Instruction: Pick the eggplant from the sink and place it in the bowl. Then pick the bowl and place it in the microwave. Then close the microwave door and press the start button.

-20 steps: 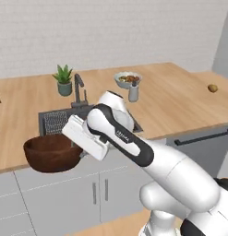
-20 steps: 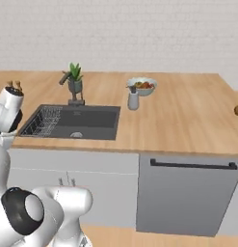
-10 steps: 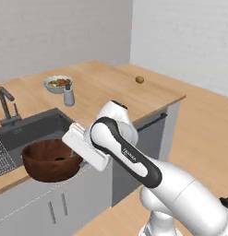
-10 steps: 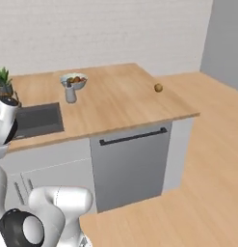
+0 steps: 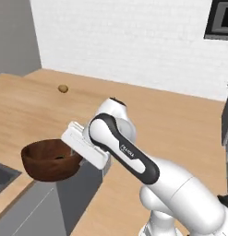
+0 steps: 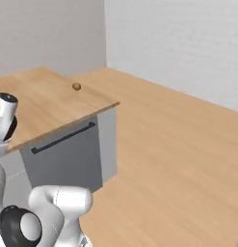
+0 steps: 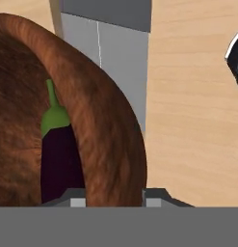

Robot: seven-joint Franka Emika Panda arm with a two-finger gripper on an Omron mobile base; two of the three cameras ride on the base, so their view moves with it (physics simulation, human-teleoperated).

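- We see the gripper (image 7: 113, 200) clamped on the bowl (image 5: 50, 159) rim, one finger either side.
- The eggplant (image 7: 59, 157) lies inside the bowl, held above the counter (image 5: 23, 108) edge.

A deep bowl (image 5: 50, 159) of dark reddish-brown wood is shown, its surface smooth with a fine streaked grain and a soft matt sheen. Inside the bowl, an eggplant (image 7: 59, 159) is seen with dark purple, nearly black skin and a matt green stem cap. Beside the bowl, a countertop (image 5: 23, 108) of pale, smooth wood is shown, with flat matt grey cabinet fronts (image 6: 67, 156) below it.
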